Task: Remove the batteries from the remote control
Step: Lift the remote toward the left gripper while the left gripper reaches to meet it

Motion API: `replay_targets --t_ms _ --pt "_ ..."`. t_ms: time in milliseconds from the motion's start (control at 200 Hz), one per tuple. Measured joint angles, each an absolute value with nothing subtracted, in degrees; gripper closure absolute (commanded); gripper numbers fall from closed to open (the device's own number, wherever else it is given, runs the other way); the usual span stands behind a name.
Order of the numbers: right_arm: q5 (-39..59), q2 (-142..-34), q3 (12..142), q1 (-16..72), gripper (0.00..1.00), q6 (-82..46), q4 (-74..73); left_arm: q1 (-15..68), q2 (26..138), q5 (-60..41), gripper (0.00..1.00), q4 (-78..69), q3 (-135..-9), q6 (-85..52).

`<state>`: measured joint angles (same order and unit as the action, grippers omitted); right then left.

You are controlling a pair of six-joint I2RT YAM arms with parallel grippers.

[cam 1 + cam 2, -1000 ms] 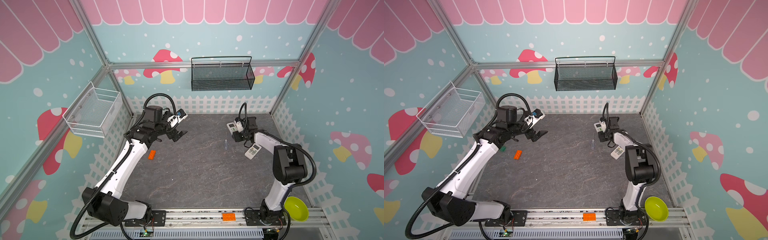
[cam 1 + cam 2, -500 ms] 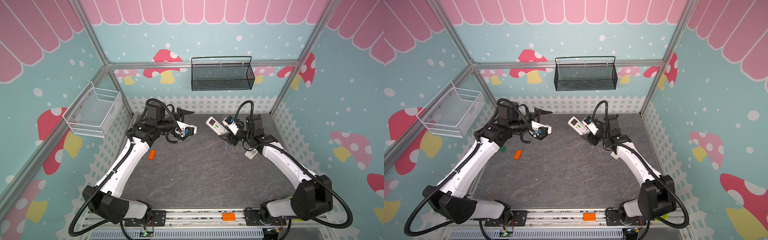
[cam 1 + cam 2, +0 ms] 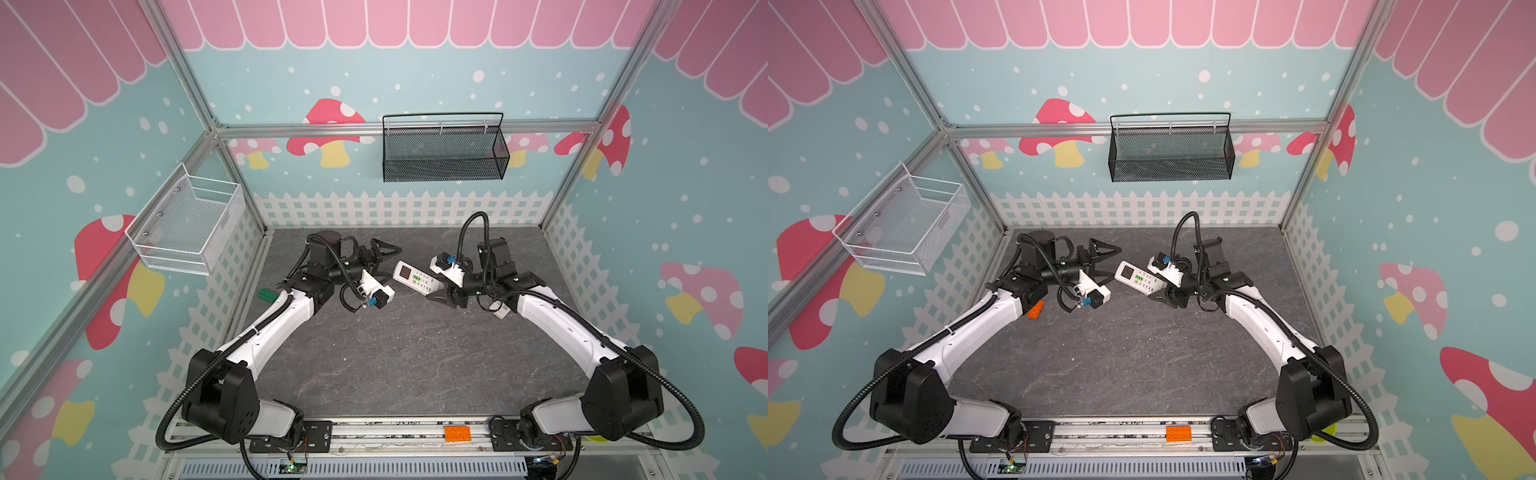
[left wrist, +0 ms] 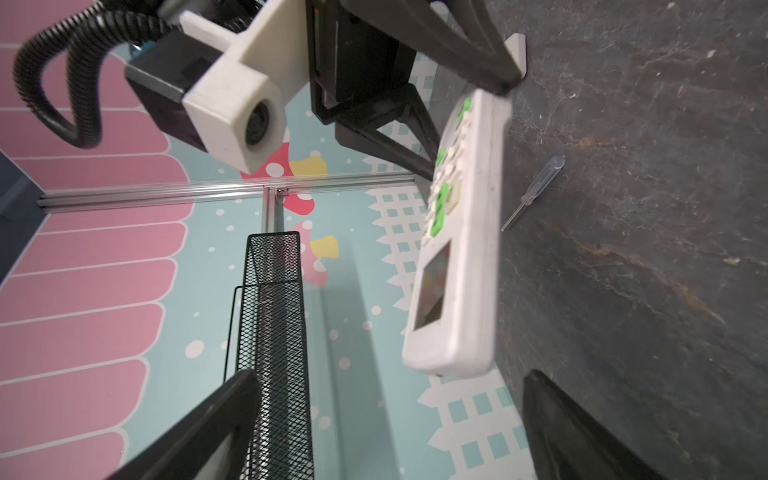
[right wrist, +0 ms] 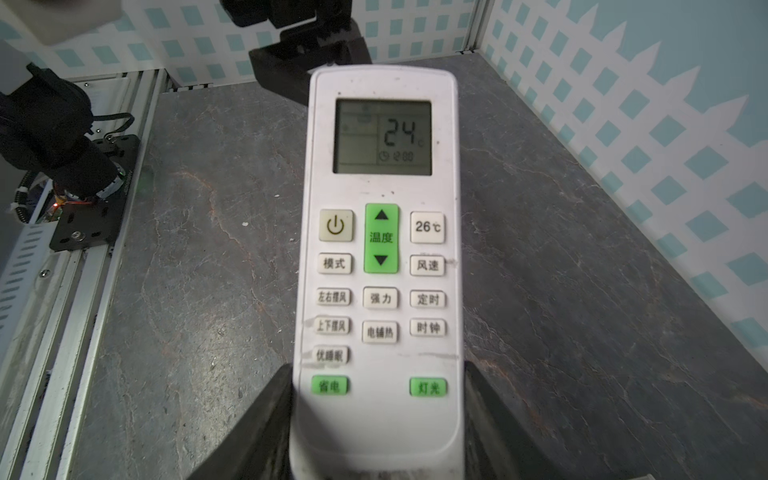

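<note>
A white remote control (image 3: 415, 277) (image 3: 1138, 277) with a small screen and green and white buttons hangs above the table, button face up. My right gripper (image 3: 436, 287) (image 5: 376, 395) is shut on its bottom end, one finger (image 5: 266, 415) on each long side. My left gripper (image 3: 392, 264) (image 3: 1115, 266) (image 4: 390, 399) stands open just beyond the screen end, facing it and not touching it. From the left wrist, the remote (image 4: 457, 232) shows edge on. The batteries are hidden.
A small clear-handled screwdriver (image 4: 534, 193) lies on the dark table. A second white remote (image 3: 500, 311) peeks out under my right arm. A green brick (image 3: 266, 294) and an orange brick (image 3: 1036, 309) lie at the left. A black basket (image 3: 444, 151) and a white basket (image 3: 187, 226) hang on the walls.
My right gripper has lifted the remote off the back of the table and carried it toward the middle. My left gripper has swung round to face its screen end.
</note>
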<state>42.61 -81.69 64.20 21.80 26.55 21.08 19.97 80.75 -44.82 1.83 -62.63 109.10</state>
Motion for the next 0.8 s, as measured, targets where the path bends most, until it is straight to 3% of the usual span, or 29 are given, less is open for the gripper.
replay_targets --t_ms 355,801 --pt "43.16 -85.84 66.06 23.75 0.52 27.9 23.18 19.97 79.9 -46.3 0.21 2.33 -58.3 114.41" --pt "42.92 -87.59 68.05 24.86 0.52 28.91 23.64 19.99 79.81 -46.98 0.6 4.67 -57.01 116.73"
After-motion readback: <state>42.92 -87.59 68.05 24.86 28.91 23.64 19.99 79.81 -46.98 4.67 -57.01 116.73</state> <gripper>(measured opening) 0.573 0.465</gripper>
